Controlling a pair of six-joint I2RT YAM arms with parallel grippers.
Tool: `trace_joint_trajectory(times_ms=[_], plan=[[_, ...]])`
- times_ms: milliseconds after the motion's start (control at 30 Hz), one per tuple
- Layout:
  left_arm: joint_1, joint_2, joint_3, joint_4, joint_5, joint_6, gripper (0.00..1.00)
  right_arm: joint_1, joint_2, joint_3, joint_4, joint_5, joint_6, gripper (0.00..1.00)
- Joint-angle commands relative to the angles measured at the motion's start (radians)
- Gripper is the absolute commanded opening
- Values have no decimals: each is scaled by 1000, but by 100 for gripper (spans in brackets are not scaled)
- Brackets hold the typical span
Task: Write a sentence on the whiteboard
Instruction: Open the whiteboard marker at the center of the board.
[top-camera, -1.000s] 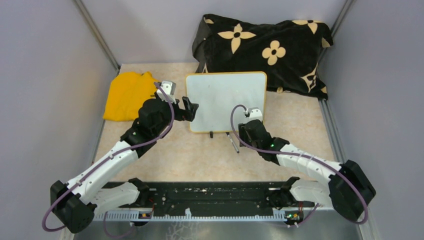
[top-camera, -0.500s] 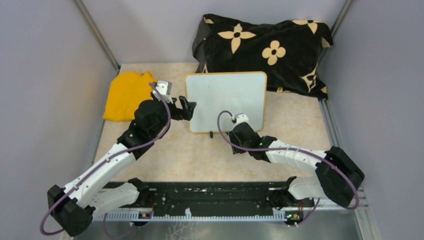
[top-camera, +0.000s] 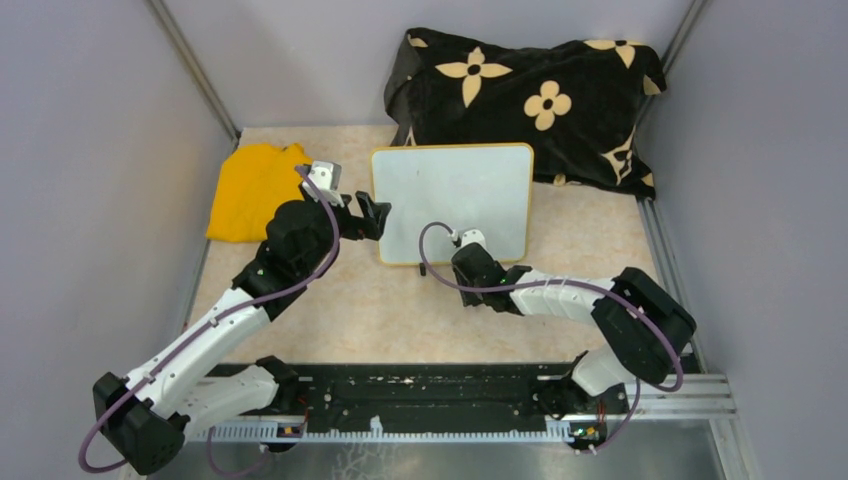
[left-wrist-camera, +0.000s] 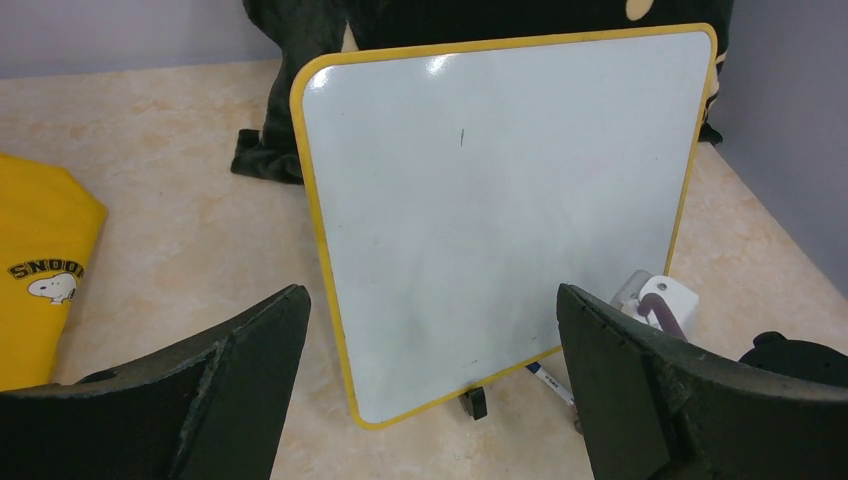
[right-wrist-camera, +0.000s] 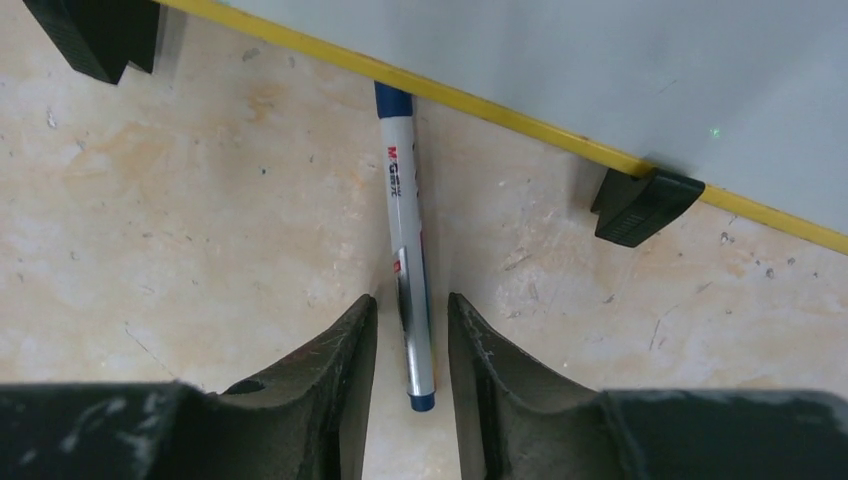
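The whiteboard (top-camera: 452, 200) (left-wrist-camera: 500, 200) stands tilted on small black feet (right-wrist-camera: 640, 205), its yellow rim facing the arms. Its face is blank except for a tiny dark tick; no sentence is in view. A blue-and-white marker (right-wrist-camera: 405, 230) (left-wrist-camera: 548, 381) lies on the table with its far end under the board's lower edge (right-wrist-camera: 480, 105). My right gripper (right-wrist-camera: 412, 300) (top-camera: 465, 272) is down at the table, its jaws narrowly open on either side of the marker's near end, a thin gap each side. My left gripper (left-wrist-camera: 430, 292) (top-camera: 378, 215) hovers wide open and empty at the board's left lower corner.
A folded yellow shirt (top-camera: 255, 190) (left-wrist-camera: 40, 280) lies at the back left. A black flowered cloth (top-camera: 530, 100) is heaped behind the board. Grey walls (top-camera: 90, 150) close in both sides and the back.
My right arm has swung left along the board's lower edge, and its jaws have narrowed around the marker. The left gripper drifted slightly left, still wide open.
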Motion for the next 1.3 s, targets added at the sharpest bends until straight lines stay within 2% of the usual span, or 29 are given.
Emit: trace_joint_trajectory(times_ms=[0,167,367,700,800,1000,1267], plan=[[1,-16,0,15,-7,4,99,9,24,41,27,3,-5,30],[0,-14,1,15,-1,1,99,9,13,28,16,-22,-7,21],[0,-11,2,15,7,-2,99,20,-77,4,-73,-50,-3,10],[0,-9,5,11,9,-1,99,62,-194,-36,-247,-148,14,8],[0,-8,4,10,10,-1,99,64,-202,-50,-246,-168,26,11],[1,-11,5,9,8,-1,99,66,-193,-24,-250,-122,41,31],[0,-12,6,9,10,-1,99,64,-122,11,-223,-105,32,39]])
